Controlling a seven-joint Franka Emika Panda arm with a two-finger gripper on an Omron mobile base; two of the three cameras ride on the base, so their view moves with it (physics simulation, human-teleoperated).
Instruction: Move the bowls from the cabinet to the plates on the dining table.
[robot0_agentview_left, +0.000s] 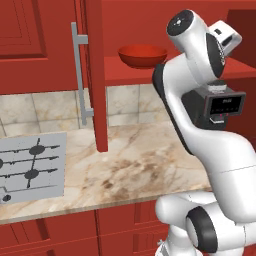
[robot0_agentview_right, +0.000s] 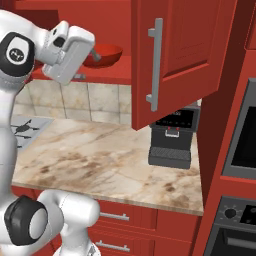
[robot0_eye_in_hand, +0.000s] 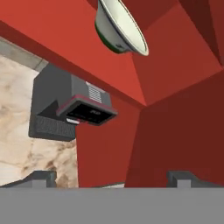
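The hand (robot0_eye_in_hand: 112, 177) gapes wide and empty, the cream-white bowl (robot0_eye_in_hand: 120, 28) tipped sideways at twelve o'clock, rim facing right.

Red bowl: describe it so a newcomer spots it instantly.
Find the red wooden wall cabinet with its door swung open above the beige marble counter. On its inner shelf sits the wide glossy red bowl; the smaller cream-white bowl with a green foot is pale by contrast.

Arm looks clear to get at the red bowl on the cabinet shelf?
Probably yes. Both cabinet doors stand open, the red bowl sits with the cream-white bowl near the shelf's front edge, and the hand is open right beside it, with nothing between them.
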